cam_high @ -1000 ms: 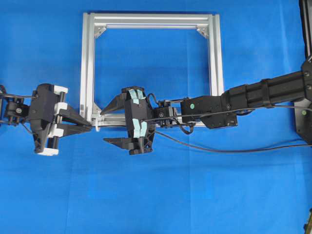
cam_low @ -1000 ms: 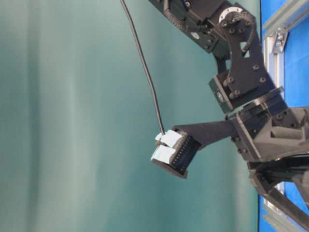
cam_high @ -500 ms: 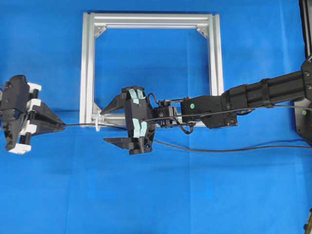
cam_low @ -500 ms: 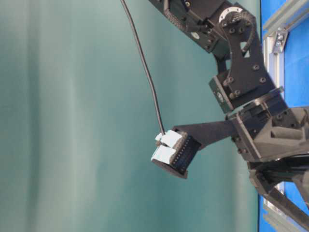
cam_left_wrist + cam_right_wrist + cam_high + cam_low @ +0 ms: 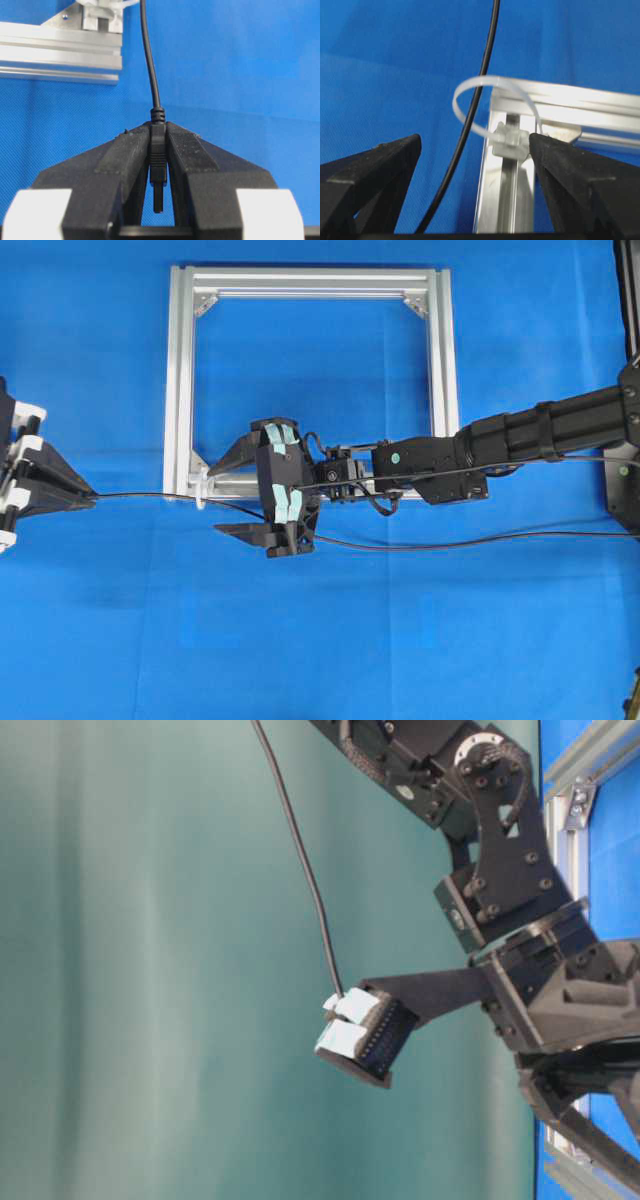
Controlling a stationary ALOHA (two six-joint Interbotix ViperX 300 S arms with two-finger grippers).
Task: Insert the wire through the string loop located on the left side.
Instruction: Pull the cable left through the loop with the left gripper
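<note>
Two grippers: left gripper [image 5: 88, 497] clamped on the plug of the wire [image 5: 150, 496]; right gripper [image 5: 228, 495] spread wide and holding nothing.
Wire position: plug pinched between the left fingers [image 5: 125, 160], its tip pointing back toward the wrist; the cable [image 5: 148, 55] leaves the fingertips straight ahead toward the frame corner.
Loop position: string loop [image 5: 492, 102] sits at the corner of the aluminium frame [image 5: 180, 380], between the right gripper's spread fingers [image 5: 367, 170], nearer the right-hand one in the wrist view.
Key relation: the wire [image 5: 470, 115] runs through the loop's opening in the right wrist view, crossing it roughly square to the loop's plane; I judge the threading done and only slack left to draw.
Long axis: cable lies in line with the left fingers, running across the table from them, through the loop, then under the right gripper and off to the far side.
Nearer arm: right gripper brackets the loop; left gripper is well apart from it, beyond the frame.
Room: bare blue table [image 5: 100, 620] all round the left fingers; the frame rail lies just beside the loop, so a pull should stay along the cable's line.
</note>
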